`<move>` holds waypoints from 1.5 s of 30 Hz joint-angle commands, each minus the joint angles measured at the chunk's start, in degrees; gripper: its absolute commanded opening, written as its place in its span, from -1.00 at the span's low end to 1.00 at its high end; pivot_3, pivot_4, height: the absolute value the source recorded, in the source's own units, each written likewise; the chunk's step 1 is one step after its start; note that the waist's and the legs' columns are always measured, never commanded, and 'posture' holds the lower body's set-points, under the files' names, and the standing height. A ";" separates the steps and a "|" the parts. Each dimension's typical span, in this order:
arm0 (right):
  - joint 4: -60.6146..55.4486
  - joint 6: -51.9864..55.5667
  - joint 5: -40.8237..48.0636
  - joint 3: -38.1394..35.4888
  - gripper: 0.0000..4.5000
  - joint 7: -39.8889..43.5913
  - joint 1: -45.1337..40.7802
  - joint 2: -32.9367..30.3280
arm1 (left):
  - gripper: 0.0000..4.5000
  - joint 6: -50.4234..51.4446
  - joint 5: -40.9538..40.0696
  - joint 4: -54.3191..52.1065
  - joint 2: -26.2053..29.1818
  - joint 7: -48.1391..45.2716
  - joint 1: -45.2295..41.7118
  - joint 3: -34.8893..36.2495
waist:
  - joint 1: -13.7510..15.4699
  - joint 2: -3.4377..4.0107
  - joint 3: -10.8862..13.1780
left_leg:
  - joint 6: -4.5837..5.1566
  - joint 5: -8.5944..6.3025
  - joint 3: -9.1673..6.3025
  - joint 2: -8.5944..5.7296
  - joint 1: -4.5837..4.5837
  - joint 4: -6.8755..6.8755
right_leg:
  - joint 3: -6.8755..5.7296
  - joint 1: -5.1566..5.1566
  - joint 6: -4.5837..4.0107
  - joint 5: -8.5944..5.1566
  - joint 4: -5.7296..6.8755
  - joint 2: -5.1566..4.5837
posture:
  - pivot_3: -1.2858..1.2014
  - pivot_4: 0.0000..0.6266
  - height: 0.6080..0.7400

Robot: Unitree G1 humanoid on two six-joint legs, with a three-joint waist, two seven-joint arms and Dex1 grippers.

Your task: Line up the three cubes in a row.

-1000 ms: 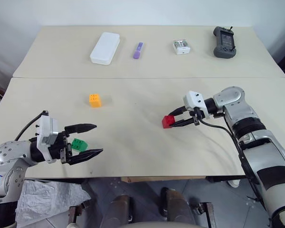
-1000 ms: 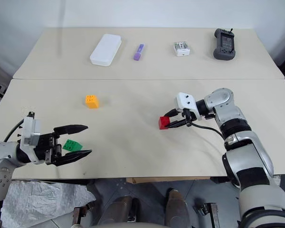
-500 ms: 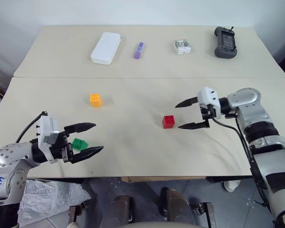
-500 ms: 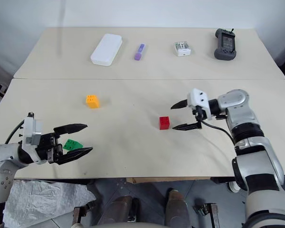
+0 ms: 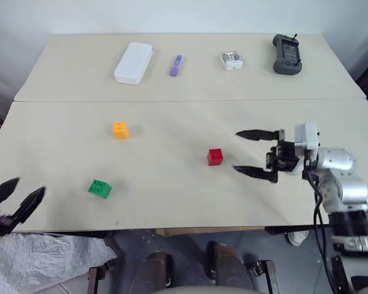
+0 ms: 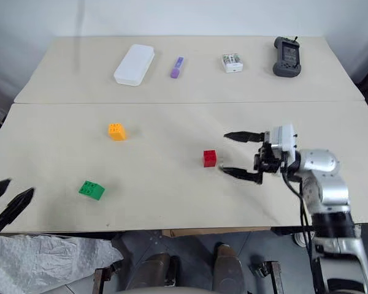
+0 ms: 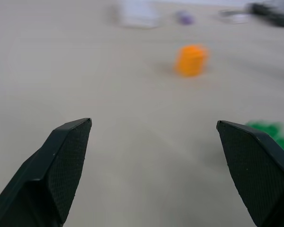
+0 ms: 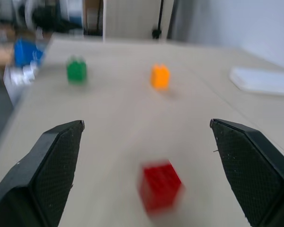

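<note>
Three cubes lie apart on the near table. The yellow-orange cube sits left of centre, the green cube lies near the front edge at the left, and the red cube rests in the middle. My right gripper is open just right of the red cube, a small gap away, its fingers pointing at it. At the table's front left corner my left gripper is open, well left of the green cube. The right wrist view has the red cube lying free ahead of the open fingers.
On the far table stand a white rectangular box, a purple marker-like stick, a small white device and a dark handheld controller. A seam runs between the two tables.
My right gripper let go of the red cube, opened and drew back to the right. My left gripper pulled away from the green cube to the table's left corner. The cubes stayed put.
</note>
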 commanded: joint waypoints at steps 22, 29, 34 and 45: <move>-11.79 6.36 0.87 1.18 0.98 1.65 6.74 -3.22 | 1.00 -8.93 18.03 -26.27 -22.73 20.51 5.15 -27.28 | 1.39 -0.24 -0.14 | 0.22 -0.47 0.12 0.11 0.01 0.23 | 0.05 0.11 -0.11 0.08 -0.22 0.08 | 0.03 -0.52 1.00; -13.75 7.67 0.50 1.22 1.00 -0.01 8.23 -2.90 | 0.92 -11.75 17.84 -20.71 -22.91 21.69 1.61 -29.28 | 2.54 -0.22 -0.16 | 0.23 -0.47 0.14 0.12 0.05 0.37 | 0.06 0.13 -0.11 0.08 -0.20 0.04 | 0.03 -0.52 1.00; -15.12 7.63 0.43 0.06 1.00 -1.30 10.55 -3.52 | 0.32 -12.08 16.29 -18.57 -18.47 18.20 -0.17 -29.05 | 2.97 -0.18 -0.18 | 0.23 -0.47 0.12 0.12 0.06 0.37 | 0.05 0.13 -0.11 0.08 -0.21 0.03 | 0.03 -0.52 1.00; -16.06 8.47 0.67 -3.67 1.00 -2.02 14.79 -6.54 | -0.34 -3.98 5.44 -4.65 5.00 -11.04 -21.94 -31.34 | 3.22 -0.12 -0.12 | 0.22 -0.45 0.00 0.15 -0.01 0.41 | -0.11 0.14 -0.15 0.06 -0.13 0.08 | 0.03 -0.52 1.00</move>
